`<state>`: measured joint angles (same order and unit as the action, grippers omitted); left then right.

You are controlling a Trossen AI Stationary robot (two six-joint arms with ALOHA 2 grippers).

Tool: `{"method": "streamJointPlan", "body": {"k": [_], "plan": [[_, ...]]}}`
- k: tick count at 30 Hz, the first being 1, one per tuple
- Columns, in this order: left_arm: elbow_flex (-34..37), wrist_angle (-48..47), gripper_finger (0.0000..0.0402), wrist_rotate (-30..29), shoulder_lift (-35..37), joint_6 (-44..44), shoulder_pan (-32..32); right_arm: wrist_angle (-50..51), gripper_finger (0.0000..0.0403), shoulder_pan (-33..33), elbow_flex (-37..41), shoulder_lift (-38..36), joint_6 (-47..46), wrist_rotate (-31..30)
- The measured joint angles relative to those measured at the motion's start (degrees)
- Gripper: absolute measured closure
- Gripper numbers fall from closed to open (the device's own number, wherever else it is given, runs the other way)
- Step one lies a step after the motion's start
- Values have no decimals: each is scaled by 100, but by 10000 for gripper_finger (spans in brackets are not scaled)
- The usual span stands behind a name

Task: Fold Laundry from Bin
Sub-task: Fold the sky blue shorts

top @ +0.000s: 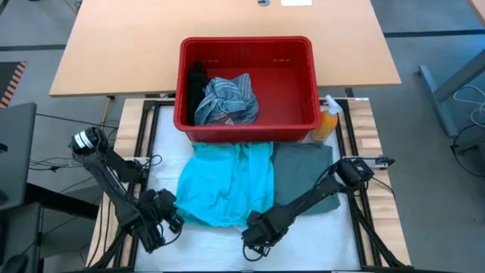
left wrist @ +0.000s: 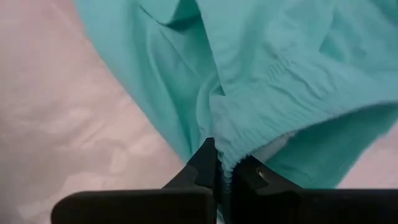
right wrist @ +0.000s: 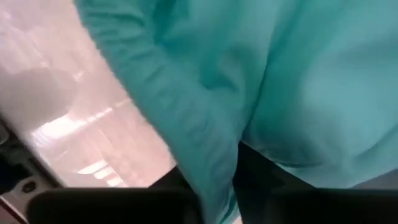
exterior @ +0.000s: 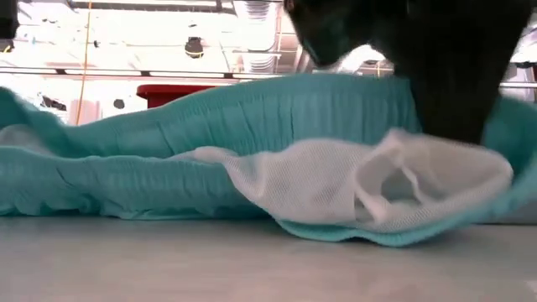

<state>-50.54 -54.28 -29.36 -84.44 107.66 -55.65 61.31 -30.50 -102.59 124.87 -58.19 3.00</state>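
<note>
A: Left gripper [left wrist: 225, 171]?
B: Clenched on gathered hem of teal garment [top: 225, 182], near front left corner of table [top: 220, 243].
A: Right gripper [top: 258, 233]?
B: At garment's front right edge, teal cloth draped over fingers; grip impossible to tell.
A: Rest of laundry?
B: Grey-green garment [top: 307, 171] flat beside teal. Striped cloth [top: 227, 99] and black one [top: 197, 85] inside bin [top: 246, 45].

Overhead, table-level, two wrist close-ups
</note>
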Motion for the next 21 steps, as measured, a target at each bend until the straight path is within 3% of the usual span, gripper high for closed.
{"method": "streamJointPlan", "body": {"k": [7,13,17,21], "plan": [[0,412,401,57,-392,201,-430,-95,233,-246,-2,-549,255,92],[-13,473,401,4,-470,190,-647,-427,170,-716,-4,-566,762,160],[-16,469,401,33,-470,42,-806,-910,158,-1074,151,-558,2121,-497],[-17,433,401,63,-470,5,-926,-403,158,-1431,160,-553,3370,-1788]]}}
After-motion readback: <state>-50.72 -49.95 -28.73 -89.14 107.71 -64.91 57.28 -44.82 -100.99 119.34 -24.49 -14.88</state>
